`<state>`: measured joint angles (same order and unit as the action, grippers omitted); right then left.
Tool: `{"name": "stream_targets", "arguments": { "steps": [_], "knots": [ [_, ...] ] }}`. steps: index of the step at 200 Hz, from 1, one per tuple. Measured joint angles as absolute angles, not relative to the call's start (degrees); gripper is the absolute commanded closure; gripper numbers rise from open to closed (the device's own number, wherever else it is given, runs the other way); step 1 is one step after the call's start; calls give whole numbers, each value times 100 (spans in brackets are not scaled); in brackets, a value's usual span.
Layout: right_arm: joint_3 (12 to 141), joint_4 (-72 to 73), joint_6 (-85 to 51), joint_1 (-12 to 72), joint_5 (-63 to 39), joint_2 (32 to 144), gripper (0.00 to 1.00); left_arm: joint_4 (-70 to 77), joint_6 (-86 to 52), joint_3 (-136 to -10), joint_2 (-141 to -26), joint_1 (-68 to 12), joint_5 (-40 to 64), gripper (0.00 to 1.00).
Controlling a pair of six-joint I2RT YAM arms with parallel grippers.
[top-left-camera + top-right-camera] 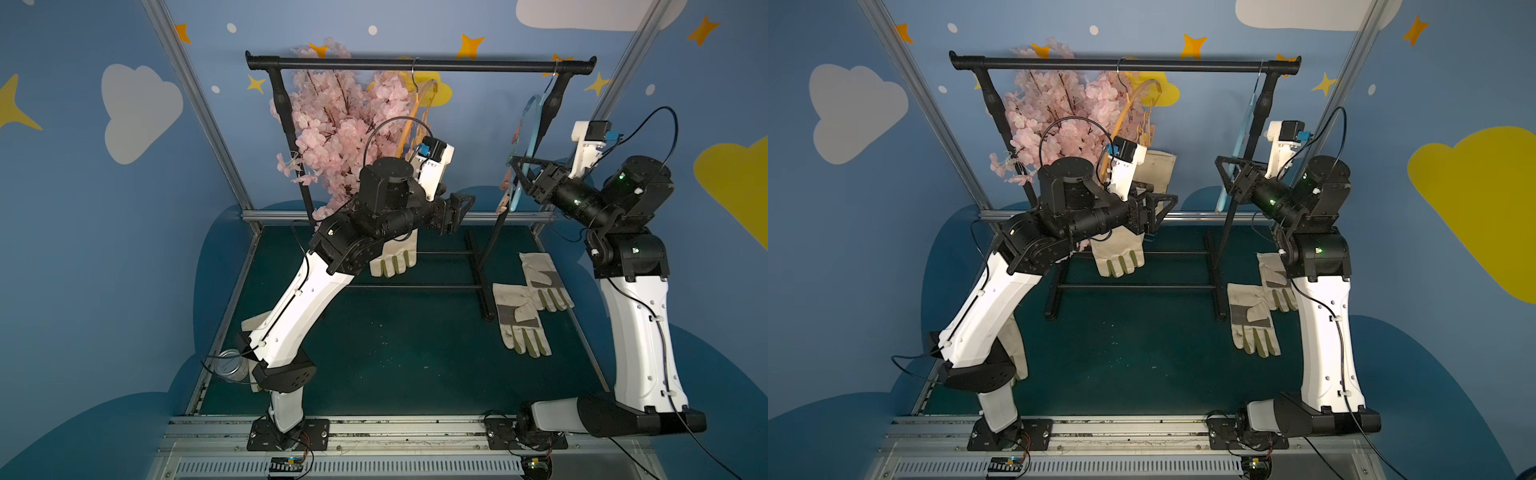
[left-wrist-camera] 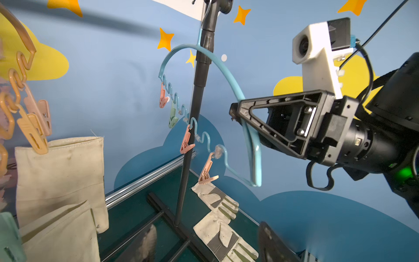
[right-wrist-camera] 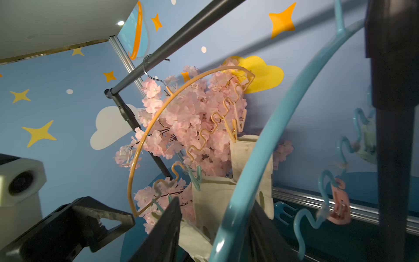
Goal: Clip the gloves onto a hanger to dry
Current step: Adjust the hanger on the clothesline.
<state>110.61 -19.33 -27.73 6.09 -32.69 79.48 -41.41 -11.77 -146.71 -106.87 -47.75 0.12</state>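
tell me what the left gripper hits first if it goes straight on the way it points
Probably the blue hanger, in front of the rack's black upright post; depth is unclear, so the left gripper might pass beside it.

A staged robot test booth — aluminium frame (image 1: 199,112), cloud-and-star wall panels (image 1: 83,208), green mat (image 1: 395,353).

Rack (image 1: 419,64) stands at back of tabletop (image 1: 395,353). Middle hanger (image 2: 23,35) on its rail carries two hanging gloves (image 2: 61,172). Right-end hanger (image 2: 227,73) hangs by right post. Two loose gloves (image 1: 521,320) lie on tabletop beside rack's right foot. Blossom branches (image 1: 332,124) sit behind left post.
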Motion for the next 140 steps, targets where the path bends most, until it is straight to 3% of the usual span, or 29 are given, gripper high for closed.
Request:
{"name": "stream_targets", "arguments": {
  "steps": [18, 41, 71, 109, 140],
  "knots": [
    [11061, -1774, -2886, 657, -3428, 7957, 46, -4093, -1175, -14862, -10864, -4775, 158, 31],
    [11061, -1592, -2987, 687, -3553, 7985, 46, -3997, -1184, -15085, -11102, -4775, 351, 31],
    [11043, -1586, -2939, 694, -3275, 7977, 55, -3861, -1214, -15102, -11301, -4775, 519, 31],
    [11069, -1629, -2917, 694, -2838, 7996, 55, -3645, -1221, -15179, -11537, -4775, 563, 31],
    [11078, -1629, -2917, 694, -2731, 8018, 55, -3439, -1216, -15388, -11786, -4775, 517, 38]
  ]
}}
